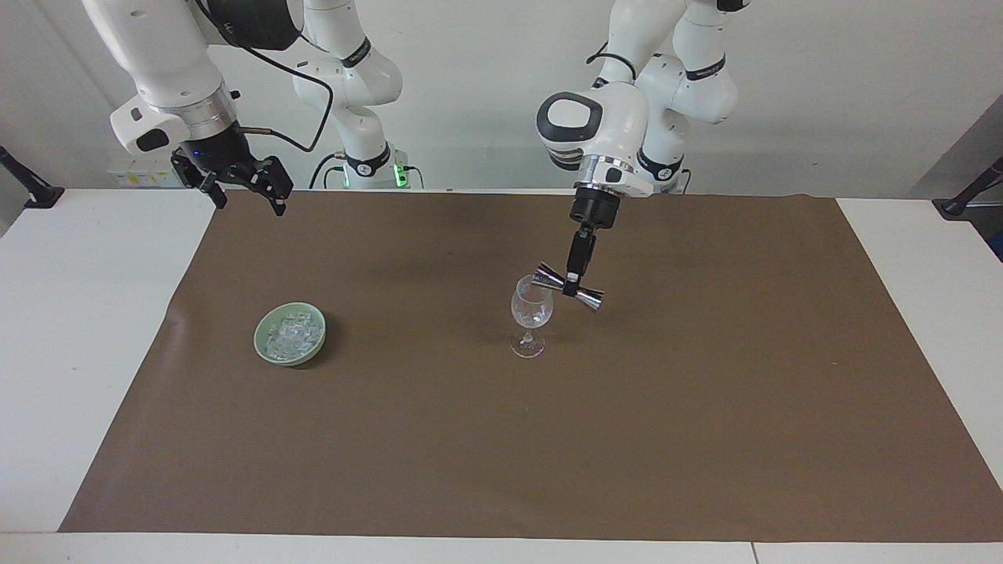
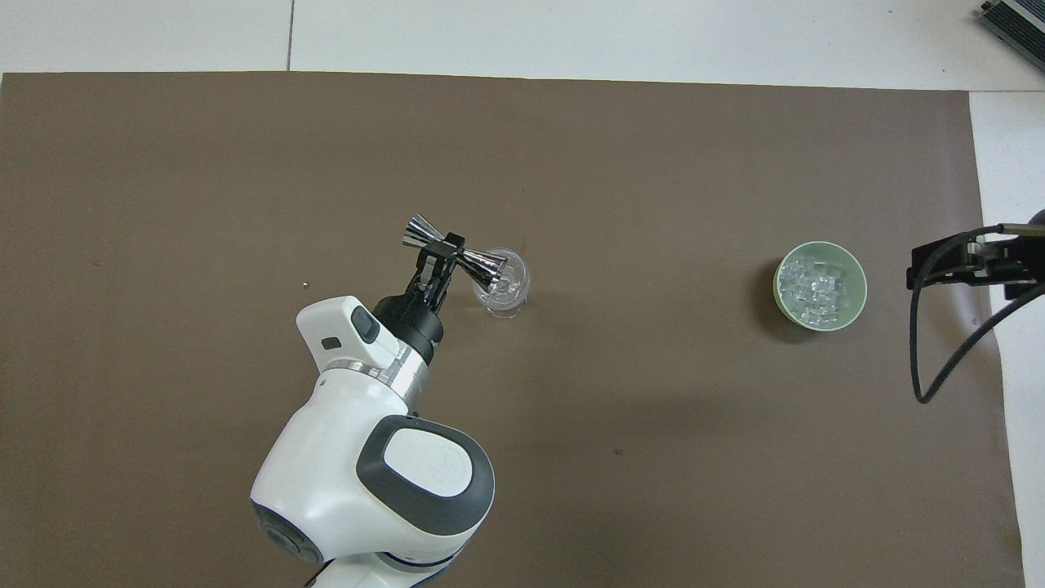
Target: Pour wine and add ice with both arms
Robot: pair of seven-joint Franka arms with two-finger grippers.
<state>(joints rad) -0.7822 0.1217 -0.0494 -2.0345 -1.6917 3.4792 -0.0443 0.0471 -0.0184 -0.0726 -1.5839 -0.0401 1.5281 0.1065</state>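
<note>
Left gripper (image 1: 574, 283) is clamped tight on the narrow waist of a shiny metal jigger (image 1: 569, 287), the double-cone measuring cup. The jigger lies nearly on its side. One cone mouth sits at the rim of the wine glass (image 1: 531, 315); the other cone points toward the left arm's end of the table and slightly down. In the overhead view the gripper (image 2: 442, 254) and jigger (image 2: 454, 253) show the same: one cone overlaps the glass bowl (image 2: 503, 284). Whether metal actually touches glass I can't tell.

The glass stands upright on the brown mat (image 1: 705, 407), roughly mid-table. Contents not readable; only glints inside the bowl.

Right gripper (image 1: 245, 182) hangs in the air over the edge of the mat at the right arm's end of the table, about midway front to back. Fingers are spread wide with nothing between them. That arm waits. In the overhead view only its black tip and cable show at the frame edge (image 2: 971, 263).

The ice (image 1: 291, 334) is heaped in a small green bowl (image 1: 262, 350) on the mat, toward the right arm's end, well apart from the glass. Overhead: cubes (image 2: 819, 287) fill the bowl (image 2: 781, 300), and the right gripper is just beside it, not over it.
</note>
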